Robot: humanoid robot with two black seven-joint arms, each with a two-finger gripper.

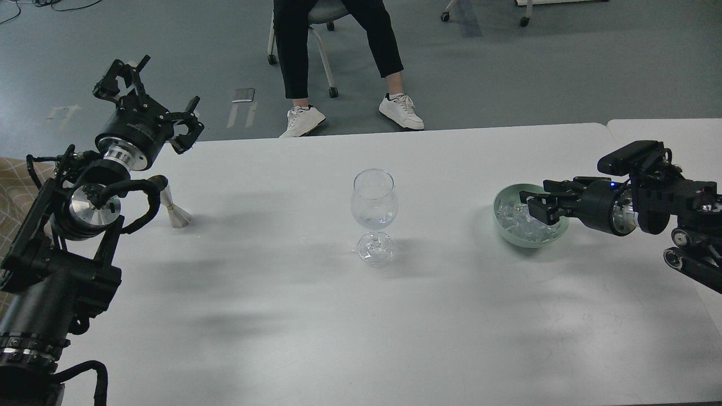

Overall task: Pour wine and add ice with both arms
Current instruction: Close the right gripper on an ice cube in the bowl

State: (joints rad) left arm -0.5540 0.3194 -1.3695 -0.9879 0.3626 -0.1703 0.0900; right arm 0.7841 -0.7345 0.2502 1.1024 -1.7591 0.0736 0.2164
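A clear empty wine glass (373,198) stands upright at the table's middle. A pale green bowl (503,225) holding several clear ice cubes (516,219) sits to its right. My right gripper (534,205) reaches in from the right and hangs low over the bowl's right half, its dark fingers among the ice. I cannot tell whether they grip a cube. My left gripper (155,96) is open and empty, raised above the table's far left edge. A small silver jigger (172,210) stands on the table below it, partly hidden by my left arm's cable.
The white table (338,316) ends just behind the glass at its far edge. A seated person's legs (304,62) and a chair are on the floor beyond. A second white table (665,129) abuts at the far right.
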